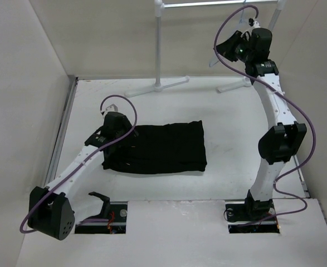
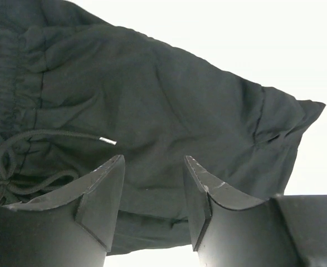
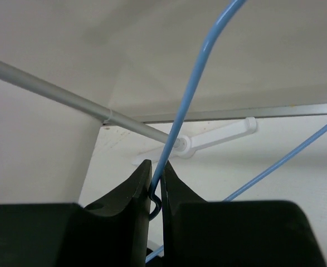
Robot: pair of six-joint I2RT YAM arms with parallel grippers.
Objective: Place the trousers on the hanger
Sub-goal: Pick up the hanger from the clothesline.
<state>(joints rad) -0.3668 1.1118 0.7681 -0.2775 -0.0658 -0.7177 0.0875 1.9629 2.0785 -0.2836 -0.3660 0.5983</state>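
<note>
The black trousers [image 1: 163, 147] lie folded in a flat rectangle on the middle of the table. In the left wrist view, the trousers [image 2: 169, 100] have their drawstring at the left. My left gripper [image 1: 113, 143] hovers over their left end, jaws open with fabric seen beyond the fingertips [image 2: 152, 161]. My right gripper [image 1: 229, 49] is raised high at the back right by the rack. It is shut on the thin wire of the hanger [image 3: 191, 94], which looks light blue here and runs up out of the jaws [image 3: 156, 167]. From above, the hanger [image 1: 213, 60] shows only as a faint pale line.
A white tube garment rack [image 1: 158, 44] stands at the back, its feet [image 1: 157, 86] spread on the table. Its grey bar [image 3: 52, 92] crosses behind the hanger. Walls enclose the table on the left, back and right. Two cable slots sit at the near edge [image 1: 105, 218].
</note>
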